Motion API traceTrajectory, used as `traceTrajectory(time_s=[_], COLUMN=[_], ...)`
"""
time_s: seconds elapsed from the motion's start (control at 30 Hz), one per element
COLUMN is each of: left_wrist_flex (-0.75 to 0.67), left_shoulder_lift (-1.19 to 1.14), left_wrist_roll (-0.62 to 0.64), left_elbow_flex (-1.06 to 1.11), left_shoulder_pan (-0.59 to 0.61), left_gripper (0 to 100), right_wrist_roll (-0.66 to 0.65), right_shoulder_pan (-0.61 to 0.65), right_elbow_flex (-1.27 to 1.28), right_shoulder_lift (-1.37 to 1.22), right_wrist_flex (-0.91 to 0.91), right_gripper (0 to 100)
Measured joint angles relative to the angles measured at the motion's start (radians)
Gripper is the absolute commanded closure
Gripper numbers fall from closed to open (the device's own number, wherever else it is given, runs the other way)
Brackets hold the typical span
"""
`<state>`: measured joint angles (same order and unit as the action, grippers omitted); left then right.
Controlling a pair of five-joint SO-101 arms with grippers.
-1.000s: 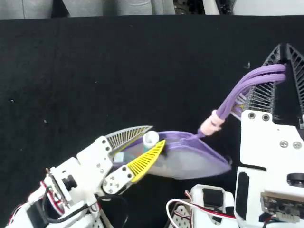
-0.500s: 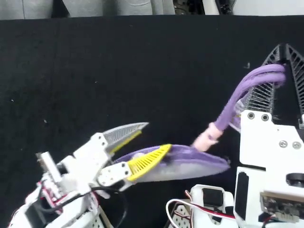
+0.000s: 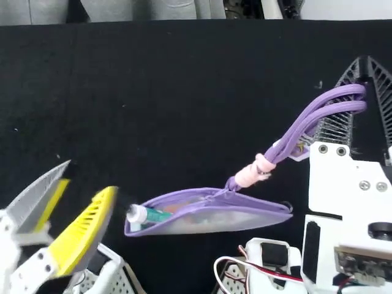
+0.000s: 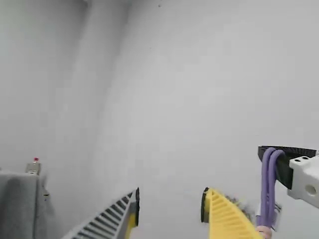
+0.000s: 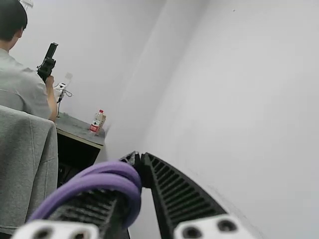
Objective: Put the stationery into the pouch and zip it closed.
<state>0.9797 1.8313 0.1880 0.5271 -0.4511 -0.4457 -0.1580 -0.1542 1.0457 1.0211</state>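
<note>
The purple pouch (image 3: 211,214) lies lengthwise close to the worktop (image 3: 184,92) edge where the arms stand, about midway along it. Whether it rests there or hangs just clear cannot be told. Its strap (image 3: 312,116) runs taut up to the right tool (image 3: 366,64), which is clamped on the looped end near the right edge. A pink bead (image 3: 251,174) sits on the strap just above the pouch. A tube (image 3: 139,214) with a white cap pokes out of the pouch's left end, so the mouth looks unzipped. The left tool (image 3: 90,177) stands spread wide and holding nothing, just beside that end near the corner. The pouch looks light, soft and limp, likely to sag and fold under any push. The taut strap probably serves best as the anchor. The tube seems stiff and smooth, so it is best nudged inward by its cap. The zip pull is too small to make out.
</note>
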Motion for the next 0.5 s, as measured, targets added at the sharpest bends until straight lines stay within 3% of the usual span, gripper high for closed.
traceTrajectory(time_s=[0.27, 0.37, 0.5], left_wrist_flex=[0.298, 0.311, 0.236], left_shoulder_lift=[0.0, 0.0, 0.0], left_wrist_roll=[0.0, 0.0, 0.0], left_elbow_flex=[-0.011, 0.098, 0.285], left_shoulder_pan=[0.23, 0.408, 0.73], left_gripper=[78, 78, 78], right_wrist_roll=[0.0, 0.0, 0.0], right_shoulder_pan=[0.0, 0.0, 0.0], right_elbow_flex=[0.0, 0.0, 0.0], right_shoulder_lift=[0.0, 0.0, 0.0], right_wrist_flex=[0.0, 0.0, 0.0], right_gripper=[98.7, 98.7, 98.7])
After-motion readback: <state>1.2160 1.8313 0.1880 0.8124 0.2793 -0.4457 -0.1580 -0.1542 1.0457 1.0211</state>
